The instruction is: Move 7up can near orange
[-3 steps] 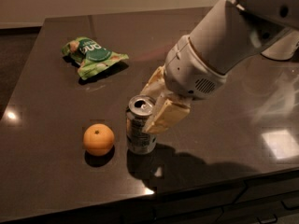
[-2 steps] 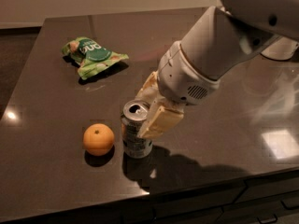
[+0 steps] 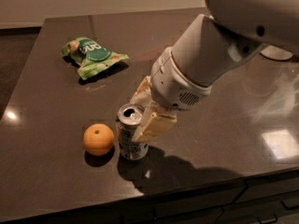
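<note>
As end effector (image 3: 144, 112) releases 7up can (image 3: 132, 143), dark tabletop (image 3: 51, 176) gleams.

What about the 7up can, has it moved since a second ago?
Yes. The 7up can, now being released by the tool, has slid left toward the orange, which has stayed put; the gap between them is narrower.

Colours I see on the dark glossy brown tabletop (image 3: 51, 181)
My cream-fingered white gripper (image 3: 137, 118) releases the silver-grey aluminium 7up can (image 3: 131, 144) with green-and-white print; beside it a round bright orange fruit (image 3: 98, 139) (plain-skinned); further back, a flat green snack bag (image 3: 91, 55), white-lettered.
</note>
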Available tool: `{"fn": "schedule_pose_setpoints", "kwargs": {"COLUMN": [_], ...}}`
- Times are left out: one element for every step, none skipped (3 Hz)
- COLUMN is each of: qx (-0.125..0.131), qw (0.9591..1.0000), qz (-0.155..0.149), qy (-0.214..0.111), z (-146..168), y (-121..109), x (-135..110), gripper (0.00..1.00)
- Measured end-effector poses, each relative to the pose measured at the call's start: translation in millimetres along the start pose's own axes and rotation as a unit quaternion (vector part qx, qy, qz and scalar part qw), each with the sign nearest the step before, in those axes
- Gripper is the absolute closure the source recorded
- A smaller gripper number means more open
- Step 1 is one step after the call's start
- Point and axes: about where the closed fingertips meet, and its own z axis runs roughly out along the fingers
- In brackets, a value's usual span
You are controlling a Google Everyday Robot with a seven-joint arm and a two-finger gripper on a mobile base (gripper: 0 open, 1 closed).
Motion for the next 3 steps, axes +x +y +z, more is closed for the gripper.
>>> {"fn": "schedule_pose_setpoints", "kwargs": {"qx": [0.001, -0.002, -0.002], "qw": [1.0, 1.0, 1.0], "qz": [-0.001, 0.004, 0.004], "qy": [0.001, -0.003, -0.003], "z": [1.9, 5.8, 6.5], "y": [0.2, -1.4, -1.7], "x": [0.0, 7.4, 8.7], "gripper": [0.12, 0.0, 0.0]}}
